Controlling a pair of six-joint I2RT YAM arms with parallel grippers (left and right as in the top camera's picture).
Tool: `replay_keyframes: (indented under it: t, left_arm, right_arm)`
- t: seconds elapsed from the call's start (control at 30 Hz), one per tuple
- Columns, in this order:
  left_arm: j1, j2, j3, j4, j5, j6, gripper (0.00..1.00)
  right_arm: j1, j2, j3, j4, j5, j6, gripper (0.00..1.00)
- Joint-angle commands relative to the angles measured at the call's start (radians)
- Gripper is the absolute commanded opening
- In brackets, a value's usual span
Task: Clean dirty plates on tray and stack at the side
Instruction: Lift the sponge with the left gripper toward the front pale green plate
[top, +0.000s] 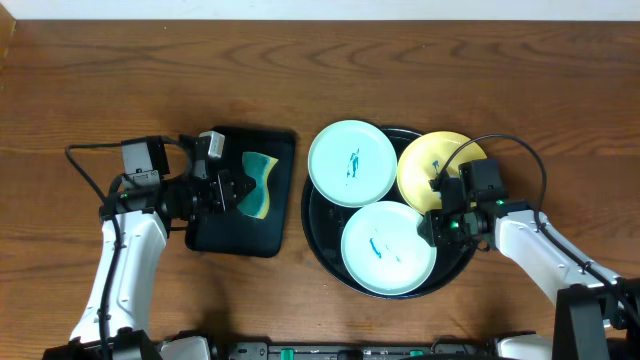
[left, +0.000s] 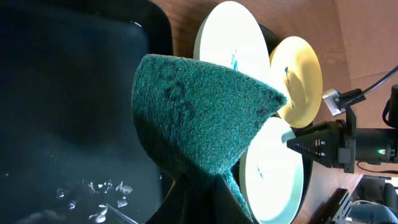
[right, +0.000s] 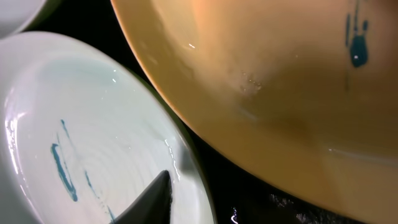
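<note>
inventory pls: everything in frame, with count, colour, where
mint-blue plates: 2, pale mint-blue with teal smudges, on the round tray; one far left, the other nearer the robot
yellow plate: 1, yellow with a teal smudge, right side of the round tray
round tray: 1, glossy black, right of centre on the table
rectangular tray: 1, black, left of the round tray
sponge: 1, yellow with green scrub face, over the rectangular tray
table: 1, brown wood
left gripper: 1, black, shut on the sponge
right gripper: 1, black, at the nearer mint-blue plate's rim
</note>
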Motion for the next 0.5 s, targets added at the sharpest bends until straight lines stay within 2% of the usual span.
replay_keyframes:
  t: [0.0, 0.13, 0.27, 0.47]
  left_arm:
    - [0.004, 0.005, -0.006, 0.001, 0.013, 0.024, 0.08]
    - [0.004, 0.005, -0.006, 0.001, 0.013, 0.024, 0.07]
    - [0.004, 0.005, -0.006, 0.0, 0.013, 0.024, 0.07]
    - [0.004, 0.005, -0.006, -0.002, 0.013, 0.024, 0.07]
  right_arm:
    - [0.009, 0.01, 0.007, -0.013, -0.022, -0.008, 0.21]
    - [0.011, 0.01, 0.007, -0.034, -0.022, -0.008, 0.16]
    - [0.011, 0.01, 0.007, -0.035, -0.022, -0.008, 0.03]
    - [0.011, 0.01, 0.007, -0.034, -0.022, -0.008, 0.01]
